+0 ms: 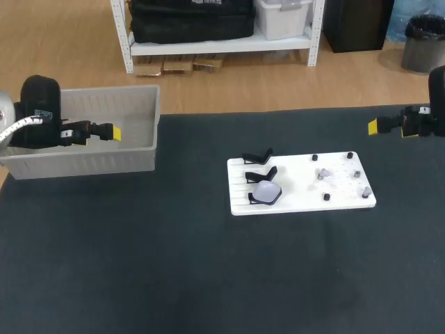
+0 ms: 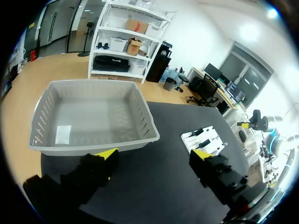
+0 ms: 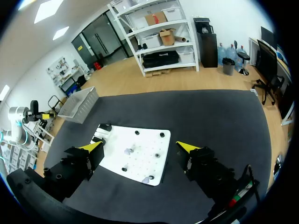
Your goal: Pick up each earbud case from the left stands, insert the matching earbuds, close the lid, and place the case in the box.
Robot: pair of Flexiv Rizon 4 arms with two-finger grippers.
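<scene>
Grip is absent on both sides: our left end effector (image 1: 111, 131) hangs released and empty over the box (image 1: 83, 163) at the left of the table (image 1: 174, 278), and our right end effector (image 1: 375, 126), likewise released and empty, hovers well off to the right. Between them the board (image 1: 299, 202) carries three stands (image 1: 257, 158), with one case (image 1: 266, 191) propped on the front one, tilted, we judge, for an easy pick. The earbuds (image 1: 324, 172) sit apart on its right half, and the box holds no case.
</scene>
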